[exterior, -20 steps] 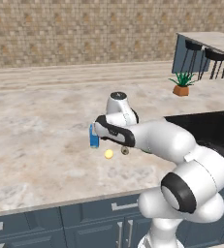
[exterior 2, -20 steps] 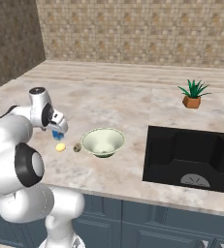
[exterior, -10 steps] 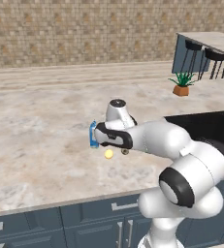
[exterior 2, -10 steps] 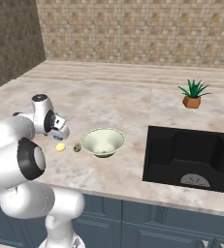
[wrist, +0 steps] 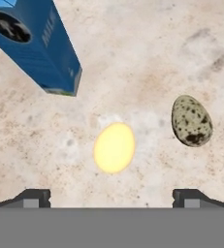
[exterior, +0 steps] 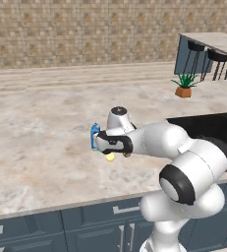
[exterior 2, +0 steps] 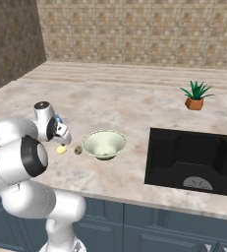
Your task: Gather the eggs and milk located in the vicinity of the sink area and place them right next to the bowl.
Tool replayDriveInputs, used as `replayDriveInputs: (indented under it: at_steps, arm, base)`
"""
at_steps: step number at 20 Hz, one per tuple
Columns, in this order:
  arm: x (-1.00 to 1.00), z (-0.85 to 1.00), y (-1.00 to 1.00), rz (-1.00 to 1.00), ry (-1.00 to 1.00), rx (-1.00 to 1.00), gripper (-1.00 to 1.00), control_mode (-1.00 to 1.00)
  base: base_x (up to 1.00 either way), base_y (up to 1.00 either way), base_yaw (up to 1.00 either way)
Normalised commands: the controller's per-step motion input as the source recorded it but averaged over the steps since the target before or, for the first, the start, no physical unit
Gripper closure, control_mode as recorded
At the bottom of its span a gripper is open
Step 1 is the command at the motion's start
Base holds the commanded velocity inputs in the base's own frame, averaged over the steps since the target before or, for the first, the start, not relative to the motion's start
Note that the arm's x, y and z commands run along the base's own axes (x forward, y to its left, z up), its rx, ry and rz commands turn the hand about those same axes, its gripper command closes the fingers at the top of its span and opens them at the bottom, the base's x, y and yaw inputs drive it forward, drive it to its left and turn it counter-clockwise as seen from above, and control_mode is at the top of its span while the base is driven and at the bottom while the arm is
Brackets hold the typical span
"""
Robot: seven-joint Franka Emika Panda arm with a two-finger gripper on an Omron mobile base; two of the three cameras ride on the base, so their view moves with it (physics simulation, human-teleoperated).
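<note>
A wide beige marbled stone countertop (exterior 2: 134,106) is seen running in front of a mottled brown tiled wall (exterior 2: 144,29), with dark blue-grey cabinet fronts (exterior: 46,226) below it. A large black rectangular sink basin (exterior 2: 193,160) with a round drain is set into the counter at the right of the right base view. The white robot arm (exterior: 169,147) is shown stretched out low over the counter, well apart from the sink.

A wide, shallow, pale green-white round bowl (exterior 2: 104,144) is placed on the counter between the arm and the sink. A small green spiky plant in a brown pot (exterior 2: 195,96) is seen farther back, beyond the sink.

A small upright blue milk carton (wrist: 36,46) with a gabled top is stood on the counter just beside the hand. A small pale yellow egg (wrist: 114,147) is laid on the stone near the carton's base, apart from it. A small speckled olive-brown egg-shaped lump (wrist: 191,120) is laid near the yellow egg, on the bowl's side of it, as shown in the right base view.

The two-finger gripper (wrist: 111,197) is held above the yellow egg with its jaws spread fully wide. Nothing is gripped and neither fingertip is touching anything.
</note>
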Motion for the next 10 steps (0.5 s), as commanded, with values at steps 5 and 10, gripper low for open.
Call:
replayDriveInputs:
  at_steps: [5, 10]
  arm:
    - [0.10, -0.15, 0.00, 0.00, -0.03, 0.00, -1.00, -1.00]
    - [0.16, -0.12, 0.00, 0.00, 0.00, 0.00, -1.00, -1.00]
  base:
    - [0.00, 0.00, 0.00]
    - [0.00, 0.00, 0.00]
